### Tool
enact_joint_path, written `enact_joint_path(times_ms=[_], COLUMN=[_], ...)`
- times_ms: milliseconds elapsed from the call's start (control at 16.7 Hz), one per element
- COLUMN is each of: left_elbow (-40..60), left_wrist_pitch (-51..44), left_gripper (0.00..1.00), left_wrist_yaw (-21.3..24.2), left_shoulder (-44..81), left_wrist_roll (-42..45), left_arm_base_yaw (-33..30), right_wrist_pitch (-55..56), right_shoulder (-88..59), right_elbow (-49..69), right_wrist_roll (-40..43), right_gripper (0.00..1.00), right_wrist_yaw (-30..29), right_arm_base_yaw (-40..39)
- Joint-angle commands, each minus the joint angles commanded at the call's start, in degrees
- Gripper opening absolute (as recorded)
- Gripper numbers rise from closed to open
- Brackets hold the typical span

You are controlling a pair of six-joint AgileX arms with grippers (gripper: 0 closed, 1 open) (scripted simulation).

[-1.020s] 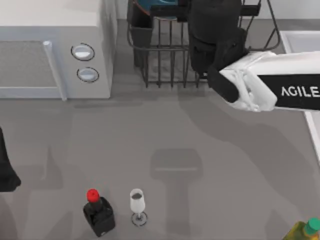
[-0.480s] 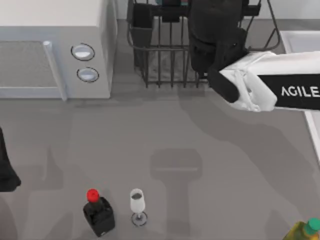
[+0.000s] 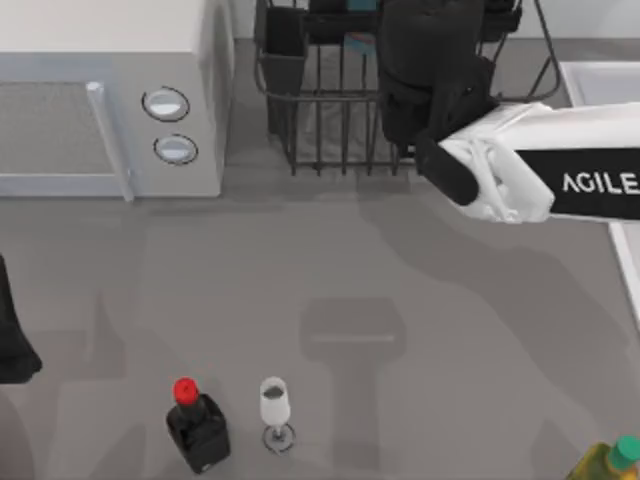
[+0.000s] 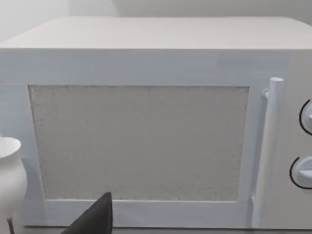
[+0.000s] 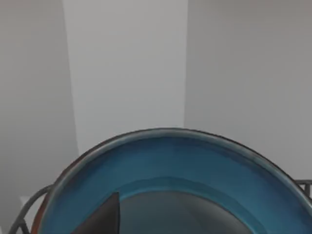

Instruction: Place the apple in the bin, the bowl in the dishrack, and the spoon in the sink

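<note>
The bowl (image 5: 170,170) sits in the dishrack (image 3: 330,110) at the table's far edge, its blue hollow facing the right wrist camera. The right arm (image 3: 520,170) reaches in from the right, over the rack. The left arm (image 3: 12,330) is parked at the left edge, facing the microwave (image 4: 146,126).

The bowl (image 5: 170,165) is wide, round and glossy blue with a thin reddish-brown rim, sitting inside the dishrack (image 3: 330,110), whose wires rise on both sides of it. The dishrack is black wire with upright thin bars, standing just right of the microwave (image 3: 110,90). The sink's (image 3: 600,80) pale raised rim lies right of the dishrack.
</note>
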State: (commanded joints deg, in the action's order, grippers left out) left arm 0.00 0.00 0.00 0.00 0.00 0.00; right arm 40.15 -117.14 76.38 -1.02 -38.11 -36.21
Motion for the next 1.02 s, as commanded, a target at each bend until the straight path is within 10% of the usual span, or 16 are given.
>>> enact_joint_path(times_ms=[1020], left_elbow=[0.0], left_wrist_pitch=[0.0], left_gripper=[1.0], left_wrist_yaw=[0.0], left_shoulder=[0.0], left_wrist_roll=[0.0], left_arm_base_yaw=[0.0], right_wrist_pitch=[-18.5], right_shoulder=[50.2], right_elbow=[-33.8], right_wrist_roll=[0.5], right_gripper=[1.0], right_wrist_yaw=[17.4], right_arm_base_yaw=[16.4])
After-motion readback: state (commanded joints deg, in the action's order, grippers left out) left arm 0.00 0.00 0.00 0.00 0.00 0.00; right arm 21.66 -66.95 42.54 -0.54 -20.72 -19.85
